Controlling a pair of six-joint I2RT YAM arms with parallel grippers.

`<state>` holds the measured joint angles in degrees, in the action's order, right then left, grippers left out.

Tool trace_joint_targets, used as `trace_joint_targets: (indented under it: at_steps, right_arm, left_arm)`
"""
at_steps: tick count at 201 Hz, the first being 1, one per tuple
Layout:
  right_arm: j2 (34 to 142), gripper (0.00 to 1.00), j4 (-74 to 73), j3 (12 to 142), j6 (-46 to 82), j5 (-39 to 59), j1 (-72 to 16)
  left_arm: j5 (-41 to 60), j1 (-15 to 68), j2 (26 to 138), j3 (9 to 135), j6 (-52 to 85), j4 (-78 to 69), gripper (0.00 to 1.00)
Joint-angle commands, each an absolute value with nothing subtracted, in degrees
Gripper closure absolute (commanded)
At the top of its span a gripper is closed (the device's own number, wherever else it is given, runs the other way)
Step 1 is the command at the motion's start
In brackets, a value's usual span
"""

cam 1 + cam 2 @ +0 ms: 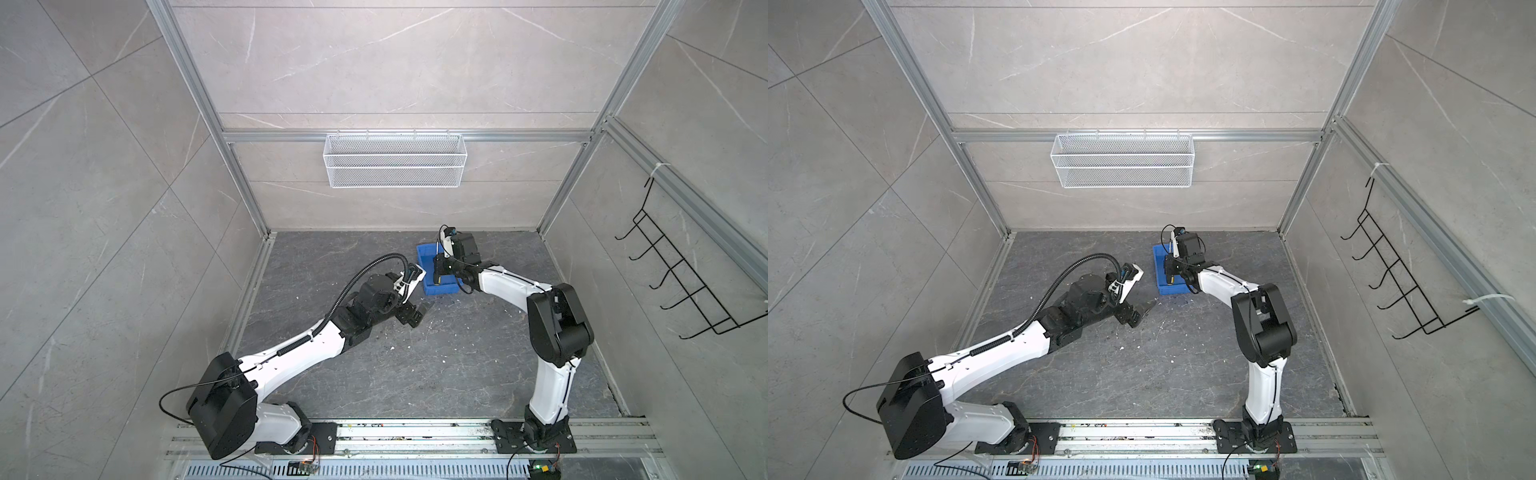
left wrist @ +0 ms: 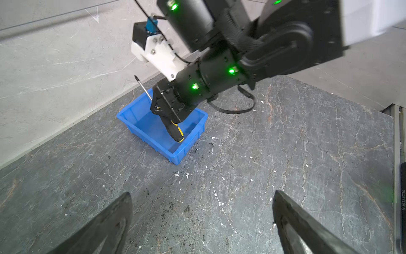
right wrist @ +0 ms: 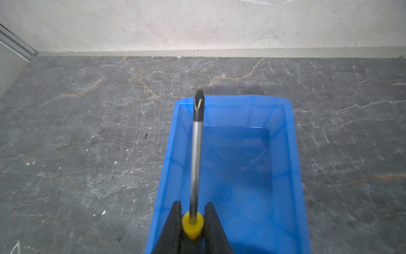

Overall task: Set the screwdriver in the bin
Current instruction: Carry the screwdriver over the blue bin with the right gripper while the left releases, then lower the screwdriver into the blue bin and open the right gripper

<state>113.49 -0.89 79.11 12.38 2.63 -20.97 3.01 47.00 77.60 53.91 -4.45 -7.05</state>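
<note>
**Item 1 – screwdriver**. Black handle with yellow bands, slim metal shaft with a dark cross tip. It is held off the surface and tilted. The handle end hangs down inside the bin, and the tip rises toward the back wall, above the bin's far rim. In the right wrist view the shaft runs up from a yellow collar between two black fingers. Whether the handle's butt touches the bin's floor cannot be told.

**Item 2 – bin**. Shallow bright blue rectangular tray that stands flat on the dark marbled slab near the back wall. It shows in both top views. Nothing else lies in the part of its interior that shows.

**Item 3 – right gripper**. Positioned over the bin, jaws pressed onto the screwdriver's handle at its shaft end. Seen in a top view above the bin's middle.

**Item 4 – left gripper**. Fingers spread wide with nothing between them. It hovers over bare slab, near the bin's near corner but apart from it.

**Item 5 – fixtures.** A long white wire mesh basket hangs on the back rail. A black wire hook rack is on the right wall. White flecks are scattered across the slab.
</note>
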Motion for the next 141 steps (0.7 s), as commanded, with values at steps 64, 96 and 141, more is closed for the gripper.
trace_joint_targets:
  at_steps: [64, 96, 141]
  right_arm:
    - [126.17, 1.00, 10.92, 94.21, 11.35, 0.72, -20.91]
    - [128.39, 0.98, 12.57, 97.24, 11.68, 0.84, -20.83]
    - [126.89, 0.74, 12.30, 96.97, 11.38, 0.73, -20.80]
  left_arm:
    - [2.32, 47.34, 75.94, 55.14, -5.98, -6.33, 0.00]
    - [2.08, 47.29, 75.35, 54.80, -5.67, -6.25, 0.00]
    - [1.67, 47.34, 74.62, 54.49, -3.10, -5.71, 0.00]
